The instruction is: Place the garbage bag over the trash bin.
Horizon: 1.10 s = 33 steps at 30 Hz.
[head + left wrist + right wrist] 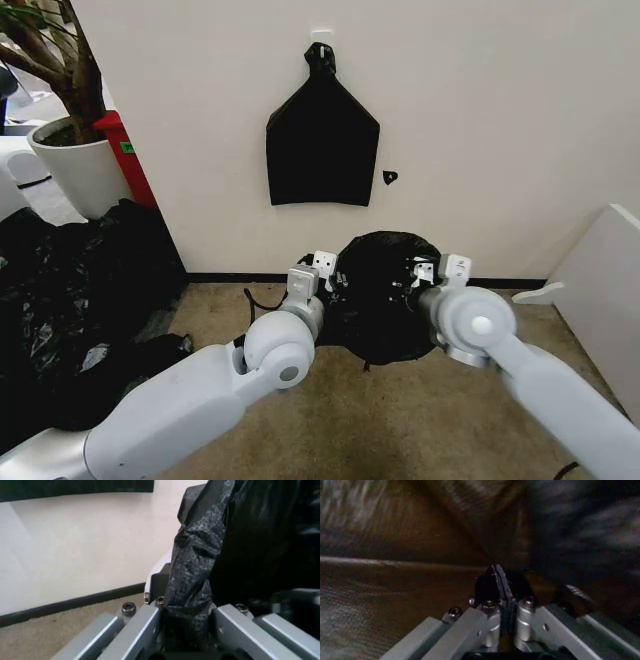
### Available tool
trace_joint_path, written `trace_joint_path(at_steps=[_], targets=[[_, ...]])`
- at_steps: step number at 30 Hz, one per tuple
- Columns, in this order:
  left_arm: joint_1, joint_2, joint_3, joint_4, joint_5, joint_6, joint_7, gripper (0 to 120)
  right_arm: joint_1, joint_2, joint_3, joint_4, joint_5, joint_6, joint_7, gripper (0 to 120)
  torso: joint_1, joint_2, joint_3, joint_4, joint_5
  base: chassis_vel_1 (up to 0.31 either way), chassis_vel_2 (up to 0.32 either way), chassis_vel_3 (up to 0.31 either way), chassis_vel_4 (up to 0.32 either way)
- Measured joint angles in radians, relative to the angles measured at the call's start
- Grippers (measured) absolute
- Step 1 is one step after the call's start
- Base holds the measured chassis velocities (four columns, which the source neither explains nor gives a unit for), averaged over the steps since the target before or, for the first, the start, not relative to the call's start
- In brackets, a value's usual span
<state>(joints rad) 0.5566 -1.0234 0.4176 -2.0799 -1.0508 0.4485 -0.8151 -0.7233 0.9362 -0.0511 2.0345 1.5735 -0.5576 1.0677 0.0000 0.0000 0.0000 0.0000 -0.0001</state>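
A: Beige wall and a dark baseboard close off the brown carpet ahead of the robot. On the wall at twelve o'clock hangs a flat black bag with a knotted top; a white plant pot stands at ten o'clock, above a heap of black sheeting.

B: And the garbage bag?

A: It sits dead centre, stretched into a round dark mouth between the two arms. The left gripper is at the bag's nine o'clock edge, the right gripper at its three o'clock edge.

B: Are both holding?

A: In the left wrist view the fingers are closed on a bunched fold of the black film. In the right wrist view the fingertips are pressed tight together with film pinched between them.

B: Where is the bin?

A: No white bucket can be made out; it may sit under the bag. By the look of it, the mouth is being spread over the rim. Next, both edges would need to go down evenly, film kept taut without tearing.
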Motion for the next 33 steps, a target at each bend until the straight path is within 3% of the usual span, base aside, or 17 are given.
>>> trace_joint_path(at_steps=[14, 27, 33], targets=[[0.005, -0.007, 0.002, -0.021, -0.007, -0.012, 0.012, 0, 0.029, 0.081, -0.042, -0.12, -0.105, 0.003, 0.009, 0, 0.0, 0.0, 0.0, 0.0, 0.0001, 0.0, 0.0, 0.0, 0.0], [0.02, -0.018, -0.009, 0.017, 0.007, -0.02, 0.013, 0, 0.009, 0.036, -0.035, 0.006, -0.06, 0.017, 0.024, 0, 0.0, 0.0, 0.0, -0.0002, -0.0002, 0.0, 0.0, 0.0, 0.0], [0.018, -0.022, -0.004, 0.018, 0.03, -0.03, 0.028, 0, 0.029, 0.072, -0.045, -0.046, -0.059, 0.015, 0.028, 0, 0.0, 0.0, 0.0, 0.0, 0.0002, 0.0, 0.0, 0.0, 0.0]])
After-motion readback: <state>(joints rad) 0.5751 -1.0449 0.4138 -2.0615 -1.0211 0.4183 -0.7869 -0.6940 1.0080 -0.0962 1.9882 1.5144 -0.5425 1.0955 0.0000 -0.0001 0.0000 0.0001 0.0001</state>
